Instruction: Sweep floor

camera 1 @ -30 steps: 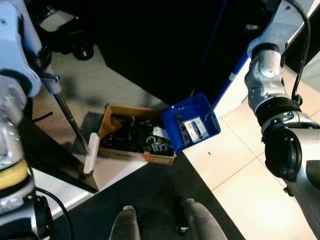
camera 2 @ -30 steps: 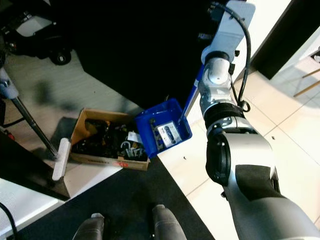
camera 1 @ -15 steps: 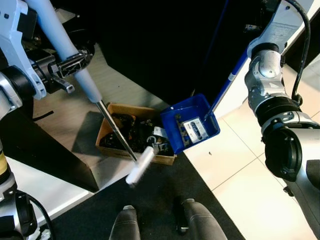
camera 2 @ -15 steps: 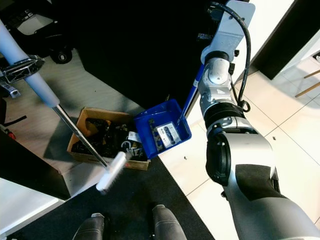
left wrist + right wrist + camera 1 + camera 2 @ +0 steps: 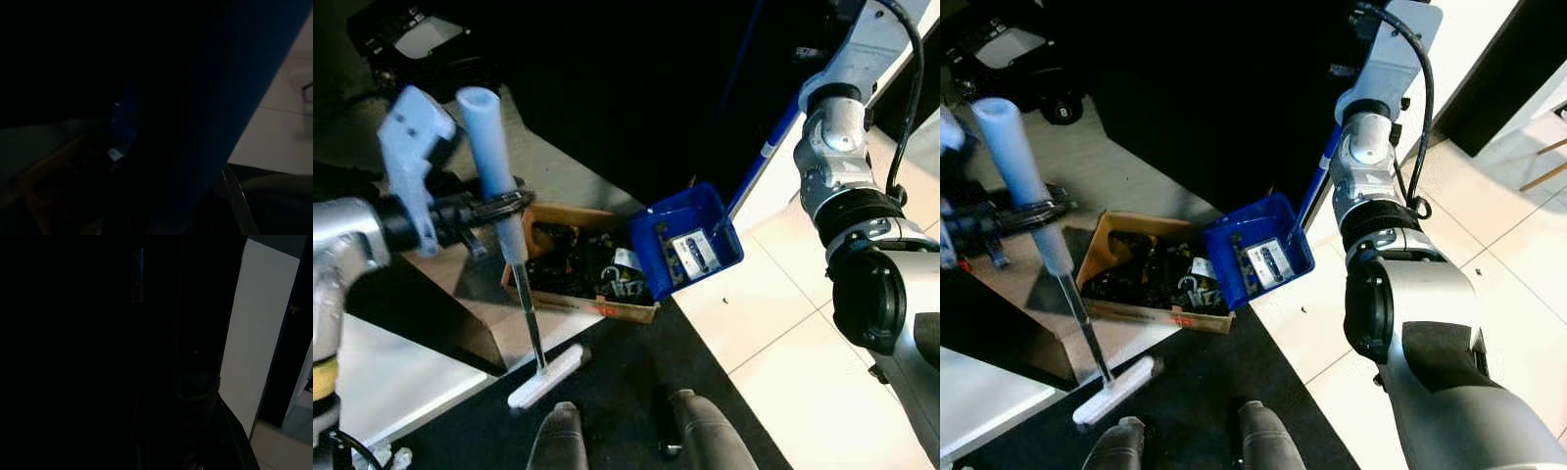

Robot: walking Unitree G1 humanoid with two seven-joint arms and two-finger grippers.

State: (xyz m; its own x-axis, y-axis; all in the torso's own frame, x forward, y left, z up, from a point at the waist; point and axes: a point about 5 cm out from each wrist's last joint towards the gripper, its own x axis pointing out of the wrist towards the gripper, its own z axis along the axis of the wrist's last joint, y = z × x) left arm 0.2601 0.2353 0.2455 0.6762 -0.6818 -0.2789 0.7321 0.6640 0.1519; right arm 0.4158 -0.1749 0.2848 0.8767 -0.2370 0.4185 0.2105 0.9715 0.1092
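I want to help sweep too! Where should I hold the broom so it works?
Best to hold the broom by its pale blue foam sleeve up top, where the left gripper grips it, coming from the side. The sleeve looks thick and easy to hold; below it the metal pole is thin, and the head sits low on the floor.

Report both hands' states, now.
Left hand: shut on the broom.
Right hand: cannot tell; a blue dustpan hangs on its handle by that arm.

Pale-handled broom (image 5: 501, 186) standing near upright, white head (image 5: 546, 376) down on the dark mat; blue dustpan (image 5: 687, 242) tilted, its long handle rising behind
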